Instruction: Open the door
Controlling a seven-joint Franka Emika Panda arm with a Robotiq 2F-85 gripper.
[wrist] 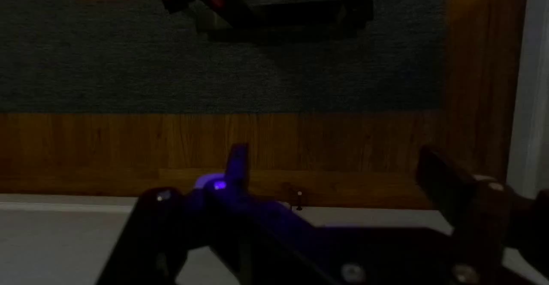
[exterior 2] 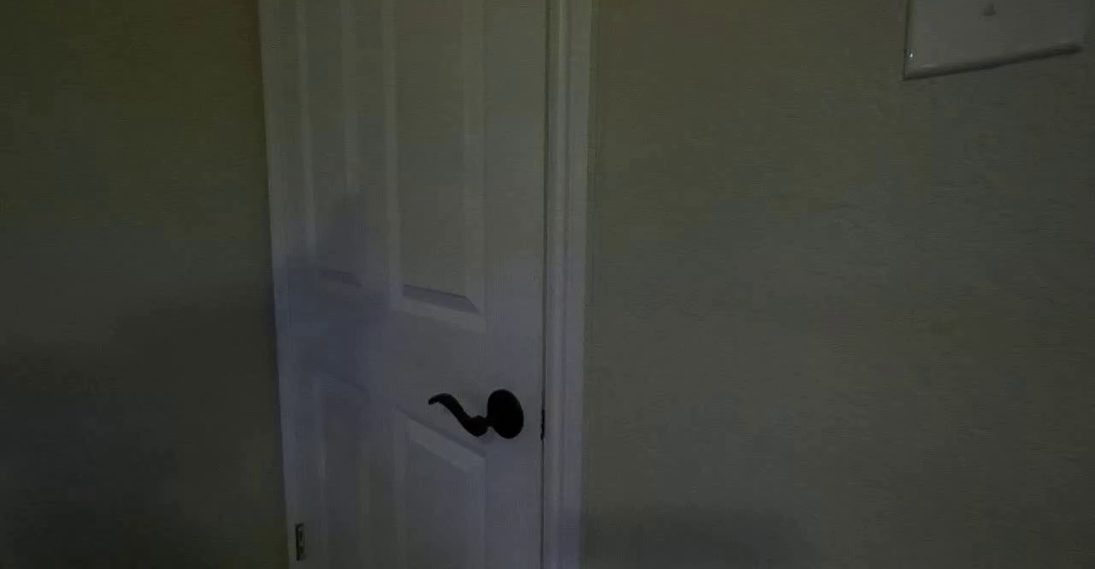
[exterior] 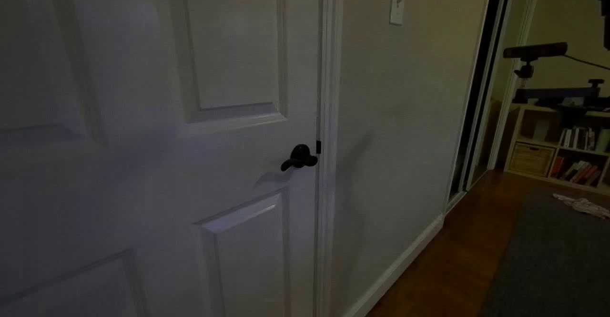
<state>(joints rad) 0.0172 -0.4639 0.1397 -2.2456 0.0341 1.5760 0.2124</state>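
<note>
- The tall white painted door with raised rectangular panels [exterior: 228,159] stands upright in both exterior views, its latch edge along the white painted door frame [exterior: 329,164]; it looks closed, or very nearly so.
- The small black curved lever handle [exterior: 300,157] is mounted near that edge, its free end reaching away from the frame.
- The dark fingers [wrist: 236,165] show spread wide in the wrist view, with nothing pinched between them. The handle does not appear there, so they most likely have no hold on it yet; the distance between them and it cannot be told.
- The door will probably handle as a stiff, fairly heavy slab that swings rather than lifts, so slow, steady effort should serve better than a jerk.
- The lever looks hard and smooth; it is likely sprung, so it would push back when turned, and its curve could let a light hold slip.
- The best hold seems to be the lever's outer part, where turning should take less force than close to the round black base plate [exterior 2: 506,414]; gripping tight against the door risks scuffing the paint.
- Which way the door swings cannot be told, so the fingers should keep hold through the turn.
</note>
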